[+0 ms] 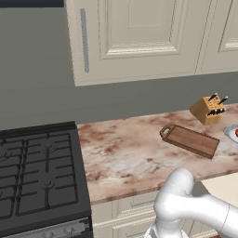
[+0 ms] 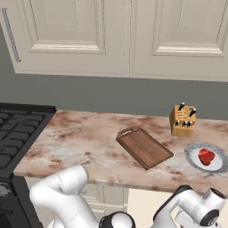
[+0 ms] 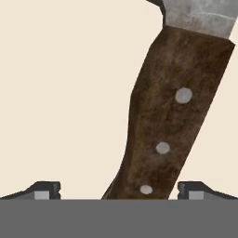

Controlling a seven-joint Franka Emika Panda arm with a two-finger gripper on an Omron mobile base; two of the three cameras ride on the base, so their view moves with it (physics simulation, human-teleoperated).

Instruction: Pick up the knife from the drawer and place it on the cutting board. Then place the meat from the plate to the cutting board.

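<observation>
Down inside the wide cream drawer [image 3: 60,93], on its pale beige floor, lies the long kitchen knife [image 3: 172,116] with a dark brown riveted wooden handle and a grey steel blade. The hand view looks straight down on it from close by: the handle runs from the bottom middle up to the top right, three pale rivets along it, and the blade begins at the top edge. The two-finger gripper [image 3: 118,193] hangs over the butt end of the handle with its jaws spread wide, one dark fingertip on each side of the handle and neither touching it; nothing is held.

Up on the mottled pink-brown marble counter [image 2: 80,138], the flat dark brown wooden cutting board [image 2: 144,148] with a raised rim and loop handle lies at an angle near the counter's middle, its handle pointing toward the back wall and the black gas stove [image 1: 37,176] at the counter's left end. Toward the right end, near the front edge, sits the round grey-silver plate [image 2: 193,158] with the small red chunk of raw meat [image 2: 206,156] on it. Behind the plate, near the back edge, stands the tan wooden knife block [image 2: 182,120] with black-handled knives. Cream panelled cabinet doors [image 2: 111,35] hang above.
</observation>
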